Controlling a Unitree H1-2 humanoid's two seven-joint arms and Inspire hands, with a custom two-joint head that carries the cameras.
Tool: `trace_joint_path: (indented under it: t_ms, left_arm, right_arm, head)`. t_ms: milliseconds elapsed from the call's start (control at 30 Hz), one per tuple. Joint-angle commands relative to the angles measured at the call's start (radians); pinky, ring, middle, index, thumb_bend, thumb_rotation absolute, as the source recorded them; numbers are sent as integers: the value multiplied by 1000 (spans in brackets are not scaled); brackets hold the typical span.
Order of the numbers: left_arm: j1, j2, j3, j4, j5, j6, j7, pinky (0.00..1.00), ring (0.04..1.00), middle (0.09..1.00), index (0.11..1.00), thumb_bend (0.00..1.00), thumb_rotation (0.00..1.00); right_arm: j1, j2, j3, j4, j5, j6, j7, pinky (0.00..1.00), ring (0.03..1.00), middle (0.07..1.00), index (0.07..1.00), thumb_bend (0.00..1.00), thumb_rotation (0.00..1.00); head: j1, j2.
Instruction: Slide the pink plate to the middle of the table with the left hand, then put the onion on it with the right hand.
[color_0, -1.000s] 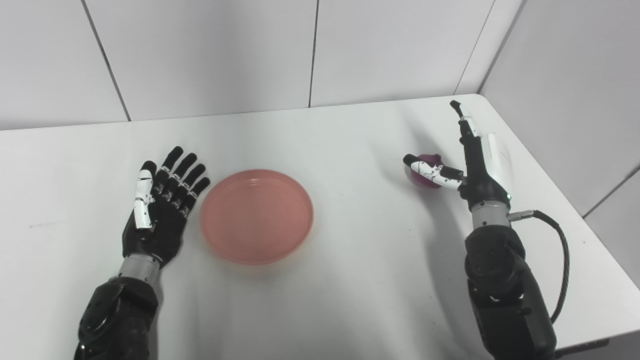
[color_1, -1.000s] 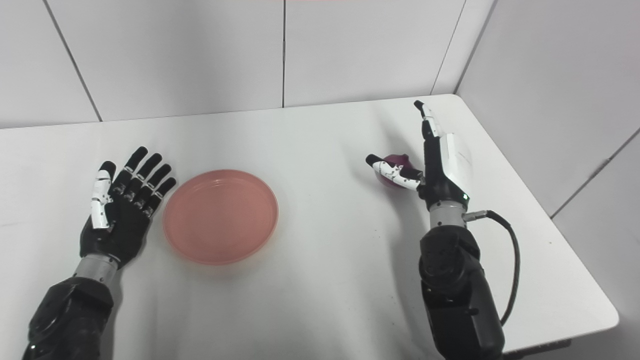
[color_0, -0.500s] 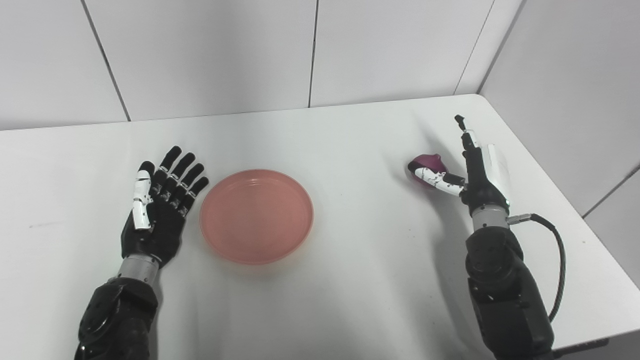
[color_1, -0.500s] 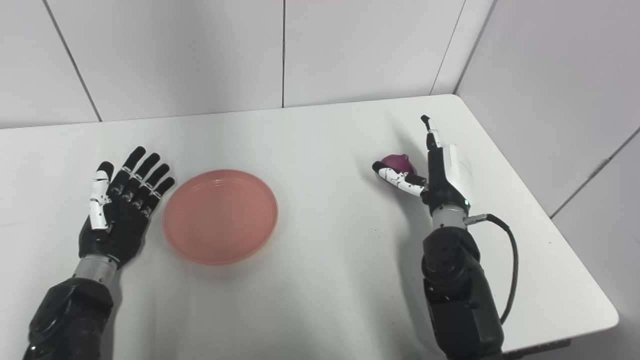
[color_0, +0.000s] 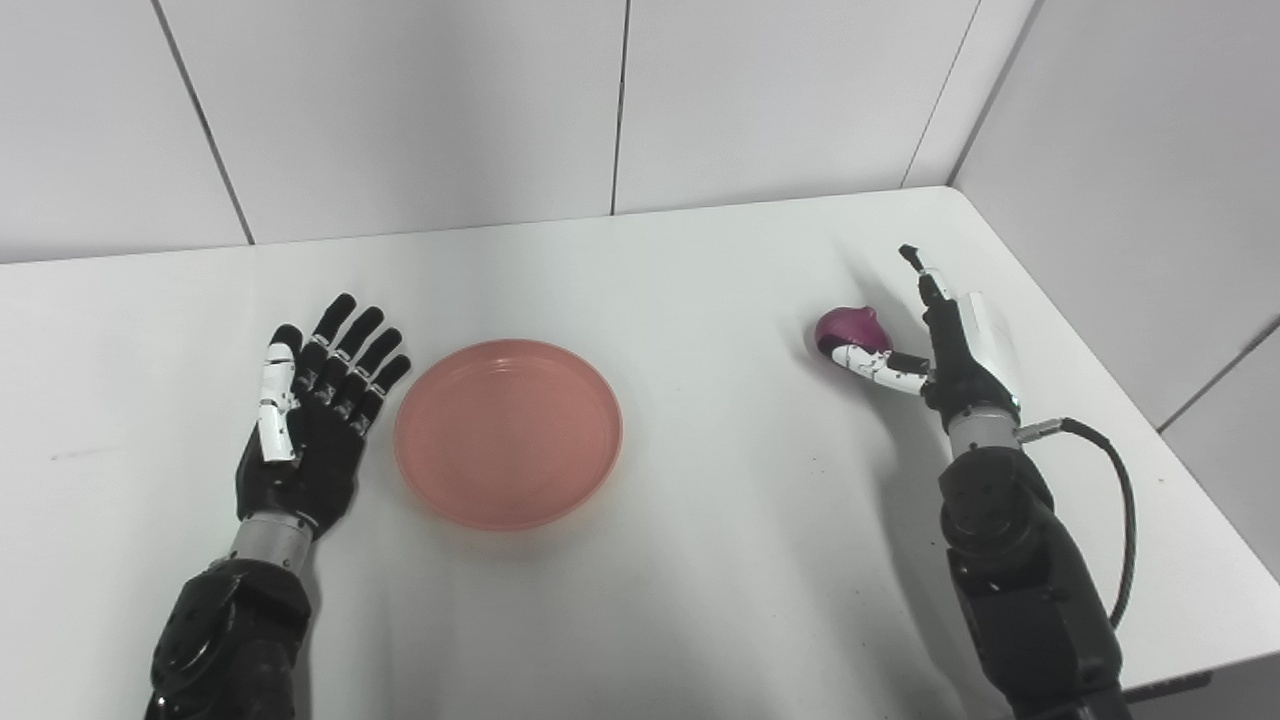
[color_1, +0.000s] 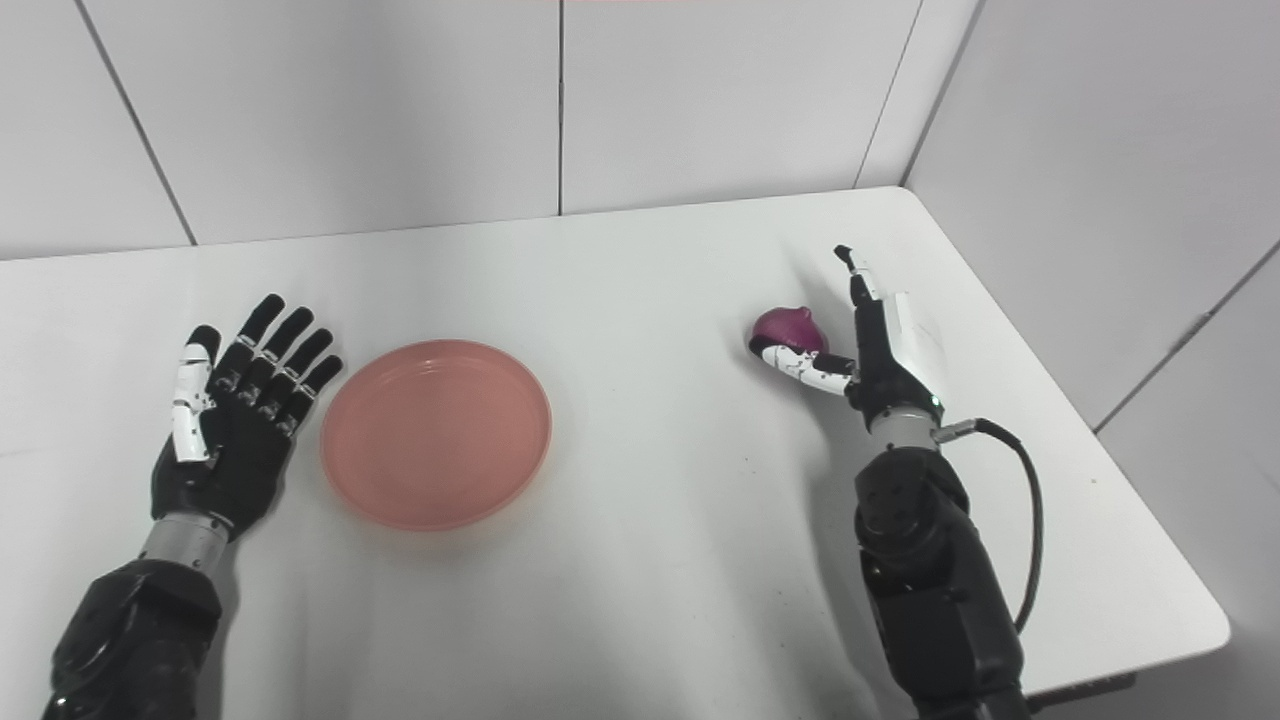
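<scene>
The pink plate lies flat on the white table, left of the middle. Just left of its rim rests my left hand, palm up, fingers spread, holding nothing. A purple onion sits on the table at the right. Immediately to its right stands my right hand, edge-on, open; the fingers point up and away, and the thumb reaches under the onion's near side. Whether the thumb touches it is unclear.
White wall panels close the table at the back and on the right. The table's right edge runs close beside my right arm, whose black cable loops toward that edge.
My right hand has drawn back toward me and lowered, leaving more of the onion uncovered. The left hand and plate keep their places; the camera shifted slightly.
</scene>
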Motion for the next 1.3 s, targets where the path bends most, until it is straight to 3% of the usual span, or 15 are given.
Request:
trace_joint_path:
  t_ms: [0, 367, 1000, 1267]
  left_arm:
    - [22, 2, -2, 23, 7, 13, 11, 895, 903, 910, 899, 433, 1000]
    - [23, -1, -5, 24, 9, 12, 13, 892, 901, 907, 895, 433, 1000]
    - [26, -8, -2, 19, 9, 16, 23, 887, 893, 901, 890, 431, 1000]
    - [27, -9, -2, 17, 8, 16, 22, 890, 897, 902, 891, 432, 1000]
  right_arm:
    - [-20, -29, 1, -20, -17, 16, 2, 808, 901, 928, 924, 1000, 411]
    - [-21, -46, 18, -6, -14, 25, 21, 783, 882, 903, 895, 1000, 328]
    - [-45, -64, 45, 42, -17, 33, 47, 776, 878, 900, 894, 1000, 352]
    - [-65, -66, 51, 68, -29, 42, 51, 732, 833, 860, 860, 978, 333]
  head:
    - [1, 0]
    - [3, 1]
    - [7, 3]
    - [10, 3]
